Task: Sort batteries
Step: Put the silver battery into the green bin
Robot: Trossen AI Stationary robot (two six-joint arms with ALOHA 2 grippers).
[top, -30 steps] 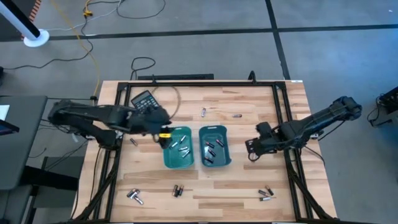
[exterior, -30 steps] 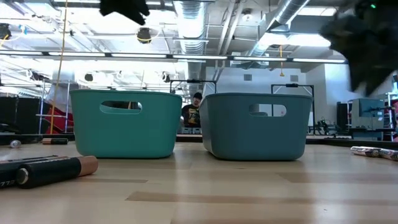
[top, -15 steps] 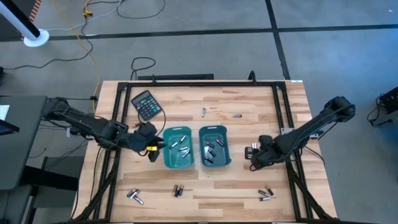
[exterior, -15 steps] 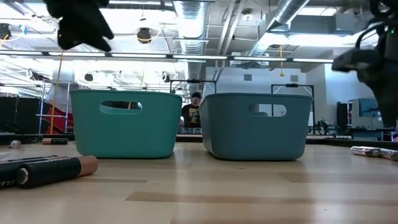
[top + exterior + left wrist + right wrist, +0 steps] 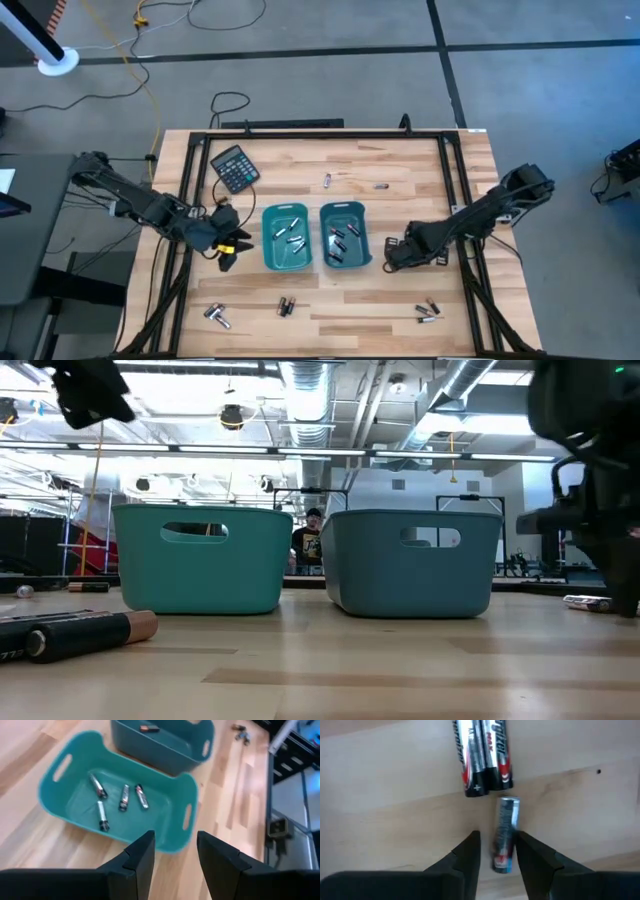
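- The right gripper [image 5: 496,851] hangs low over the tabletop [image 5: 400,160], right of the two bins. Its fingers [image 5: 465,855] stand slightly apart around one silver battery [image 5: 505,832] lying lengthwise in the gap; whether they touch it cannot be told.
- Two more batteries [image 5: 482,755] lie side by side just beyond it.
- The left gripper [image 5: 172,857] hovers left of the teal bin [image 5: 60,800], its fingers [image 5: 140,862] narrowly parted and empty.
- Four batteries [image 5: 120,800] lie in that bin.
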